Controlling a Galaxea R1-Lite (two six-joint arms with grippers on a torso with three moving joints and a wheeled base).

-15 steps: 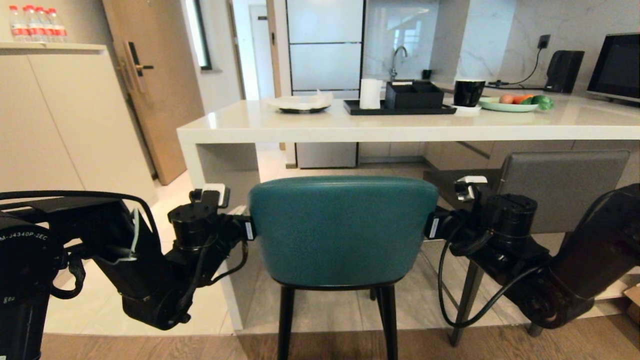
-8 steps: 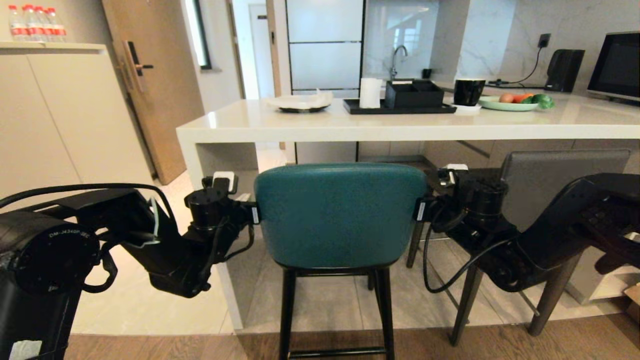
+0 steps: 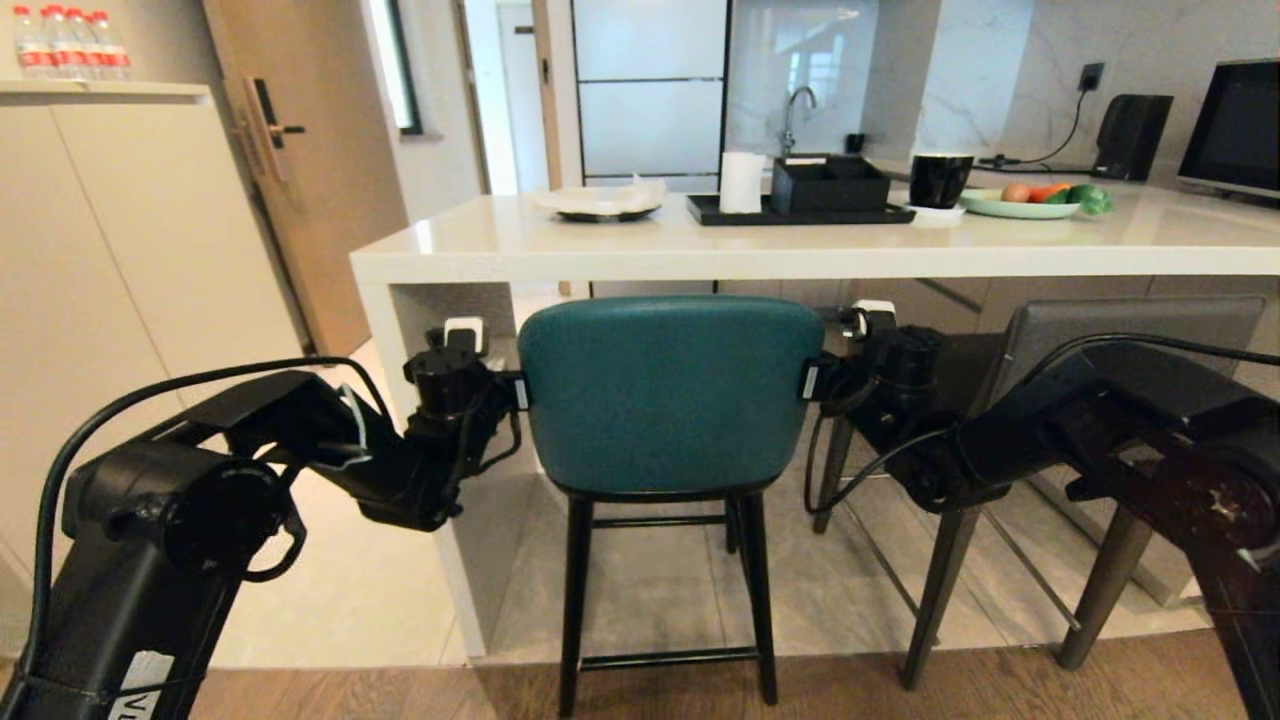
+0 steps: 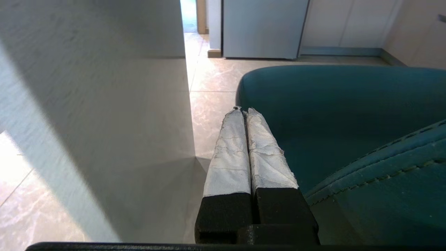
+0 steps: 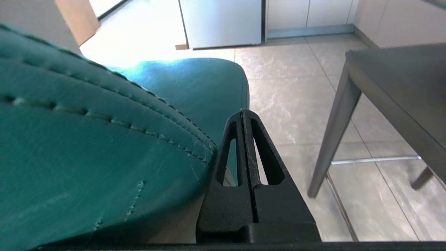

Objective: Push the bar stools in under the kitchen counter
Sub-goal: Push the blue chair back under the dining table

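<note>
Both arms pushed teal stool (image 3: 670, 395) further under counter (image 3: 700, 255) — grey stool (image 3: 1130, 335) adj.

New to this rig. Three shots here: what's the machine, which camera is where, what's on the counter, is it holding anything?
It is a wheeled robot with two arms. The wide shot comes from its head; the other two come from cameras behind each gripper. The left gripper and right gripper are shut and empty, one against each side of the teal stool back, flanking rather than gripping it. A grey stool stands to its right. On the kitchen counter: a plate, a black tray with a paper roll and a box, a black cup, a dish of vegetables.
</note>
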